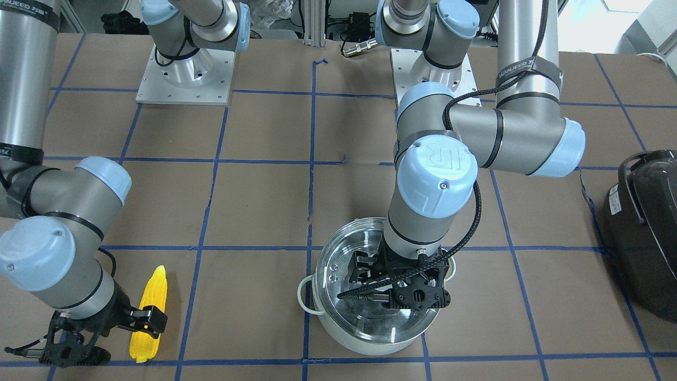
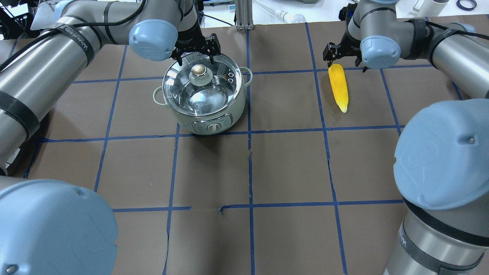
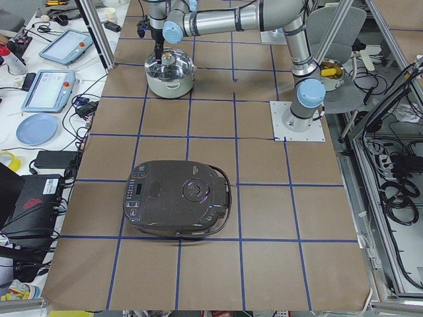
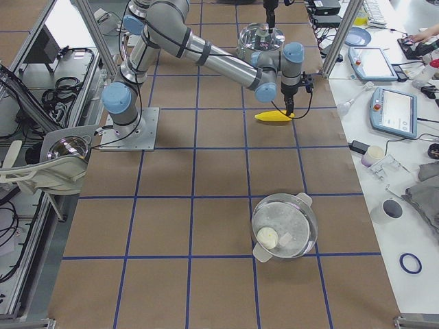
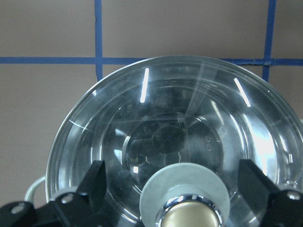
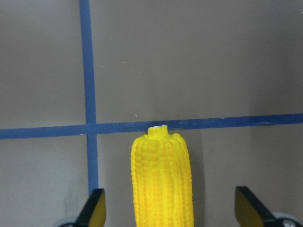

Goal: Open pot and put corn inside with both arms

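Note:
The pot stands at the far left, its glass lid on, with a metallic knob. My left gripper is open over the lid. In the left wrist view its fingers stand either side of the knob without touching it. The yellow corn lies flat at the far right. My right gripper is open above its blunt end. In the right wrist view the corn lies between the fingers, apart from both.
A dark grey appliance sits at the table end on the robot's left. A second, open pot stands towards the end on the robot's right. Blue tape lines grid the brown table cover.

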{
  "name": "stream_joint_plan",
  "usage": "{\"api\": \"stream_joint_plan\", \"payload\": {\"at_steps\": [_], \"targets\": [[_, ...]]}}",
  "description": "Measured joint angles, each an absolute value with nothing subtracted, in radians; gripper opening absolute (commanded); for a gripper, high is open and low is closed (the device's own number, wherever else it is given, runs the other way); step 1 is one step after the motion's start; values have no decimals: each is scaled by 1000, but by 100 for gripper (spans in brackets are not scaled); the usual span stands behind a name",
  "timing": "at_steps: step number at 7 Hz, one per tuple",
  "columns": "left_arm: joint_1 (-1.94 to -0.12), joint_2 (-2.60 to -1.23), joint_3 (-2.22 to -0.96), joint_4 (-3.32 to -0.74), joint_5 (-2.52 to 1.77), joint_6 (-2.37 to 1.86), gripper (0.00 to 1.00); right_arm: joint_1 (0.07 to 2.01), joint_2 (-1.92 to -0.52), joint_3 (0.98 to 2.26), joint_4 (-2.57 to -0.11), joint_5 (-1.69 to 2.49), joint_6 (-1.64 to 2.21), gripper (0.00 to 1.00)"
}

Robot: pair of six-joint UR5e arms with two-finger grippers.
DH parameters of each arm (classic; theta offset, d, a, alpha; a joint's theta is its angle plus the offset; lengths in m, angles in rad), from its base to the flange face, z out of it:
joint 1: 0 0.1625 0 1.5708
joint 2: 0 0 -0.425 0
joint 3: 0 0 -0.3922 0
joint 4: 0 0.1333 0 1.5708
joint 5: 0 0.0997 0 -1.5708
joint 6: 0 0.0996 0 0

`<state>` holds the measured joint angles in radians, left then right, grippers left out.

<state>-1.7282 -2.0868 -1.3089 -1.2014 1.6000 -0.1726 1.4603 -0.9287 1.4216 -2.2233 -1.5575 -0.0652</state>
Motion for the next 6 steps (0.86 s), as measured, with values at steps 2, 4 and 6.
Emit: {"api": "stream_joint_plan", "payload": {"at_steps": [2, 4, 6], "targets": [[-1733, -2073, -1336, -1203, 1600, -169, 26, 1458, -889, 1425, -2241, -1555, -63, 89], [-1734, -2059, -1350, -1204, 1599, -169, 0, 1457, -876, 1447, -2240, -1563, -67, 58], [-1733, -2052, -1334, -1203, 1598, -166, 0, 1457, -881, 1464, -2229, -1564, -76, 26]]}}
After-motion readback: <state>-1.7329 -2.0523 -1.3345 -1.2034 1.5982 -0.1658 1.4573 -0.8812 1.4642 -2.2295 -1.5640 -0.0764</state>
